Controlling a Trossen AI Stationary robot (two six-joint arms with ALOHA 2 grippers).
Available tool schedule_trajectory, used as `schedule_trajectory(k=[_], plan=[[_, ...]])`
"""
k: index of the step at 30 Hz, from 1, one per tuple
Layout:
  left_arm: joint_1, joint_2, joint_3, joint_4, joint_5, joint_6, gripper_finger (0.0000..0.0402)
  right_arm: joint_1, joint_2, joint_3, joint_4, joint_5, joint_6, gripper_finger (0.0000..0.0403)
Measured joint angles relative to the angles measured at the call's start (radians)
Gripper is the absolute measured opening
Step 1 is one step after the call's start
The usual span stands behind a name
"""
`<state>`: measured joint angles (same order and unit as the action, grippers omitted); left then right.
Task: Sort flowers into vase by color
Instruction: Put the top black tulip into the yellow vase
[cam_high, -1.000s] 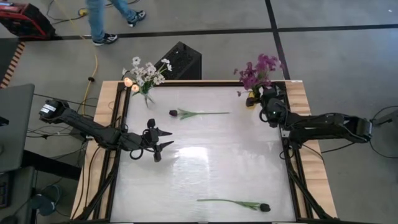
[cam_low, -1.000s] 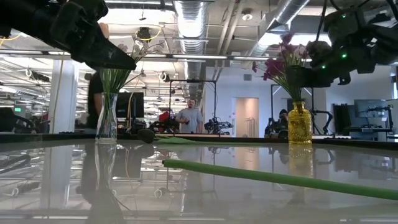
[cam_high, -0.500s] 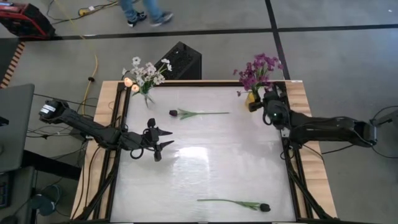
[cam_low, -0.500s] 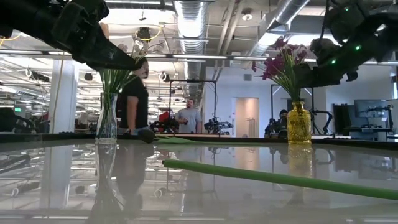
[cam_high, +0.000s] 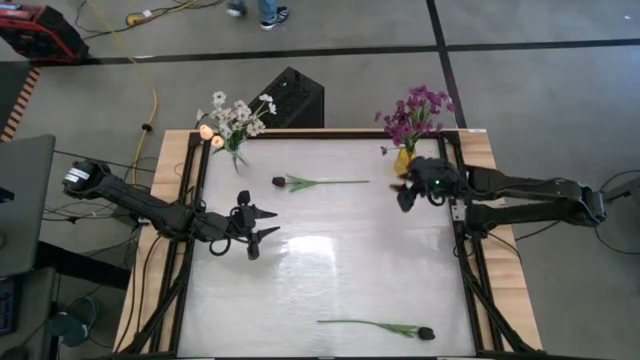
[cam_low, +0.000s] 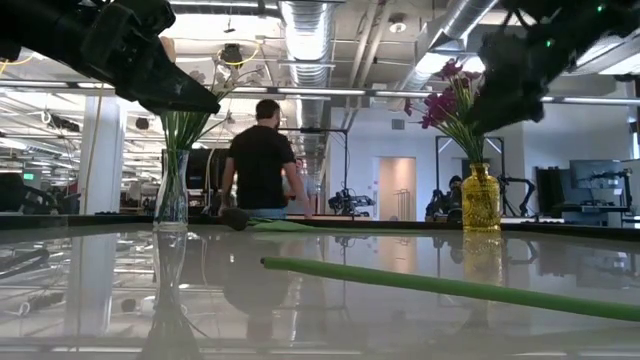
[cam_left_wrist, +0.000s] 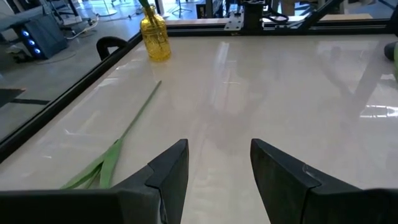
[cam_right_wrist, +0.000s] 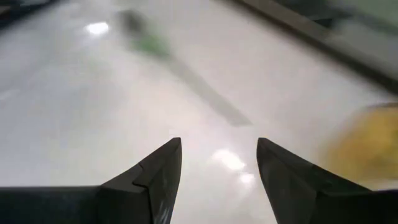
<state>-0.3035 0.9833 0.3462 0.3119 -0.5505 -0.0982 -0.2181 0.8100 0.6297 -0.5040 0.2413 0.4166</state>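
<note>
A clear vase (cam_high: 237, 157) at the table's far left corner holds white and peach flowers (cam_high: 235, 115). A yellow vase (cam_high: 403, 159) at the far right corner holds purple flowers (cam_high: 417, 112). One dark-budded flower (cam_high: 318, 183) lies flat on the table near the far edge. Another dark-budded flower (cam_high: 378, 327) lies near the front edge. My left gripper (cam_high: 270, 222) hangs open above the table's left side, with nothing between its fingers. My right gripper (cam_high: 402, 196) is open and empty, in the air just in front of the yellow vase.
A black box (cam_high: 290, 97) stands on the floor behind the table. A person (cam_low: 260, 160) walks in the room beyond the far edge. The table's middle (cam_high: 340, 250) lies bare between the two stems.
My right gripper has opened and drawn back from the purple flowers in the yellow vase. It has tipped toward level and swung out over the table in front of the vase. The purple flowers stay in the vase.
</note>
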Motion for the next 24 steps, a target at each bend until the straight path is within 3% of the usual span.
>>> schedule_trajectory(k=[3,14,20,24], plan=[[0.000,0.000,0.000,0.000,0.005,0.000,0.0162,0.083,0.039,0.012,0.062,-0.084,0.003,0.0235],[0.000,0.000,0.000,-0.008,0.021,-0.029,0.0162,0.360,0.347,0.013,0.430,-0.084,-0.066,0.0235],[0.000,0.000,0.000,-0.008,0.019,-0.031,0.0162,0.373,0.573,0.018,0.770,-0.087,-0.189,0.0234],[0.000,0.000,0.000,-0.008,0.018,-0.046,0.0162,0.340,0.719,0.117,0.812,-0.115,-0.298,0.0228]])
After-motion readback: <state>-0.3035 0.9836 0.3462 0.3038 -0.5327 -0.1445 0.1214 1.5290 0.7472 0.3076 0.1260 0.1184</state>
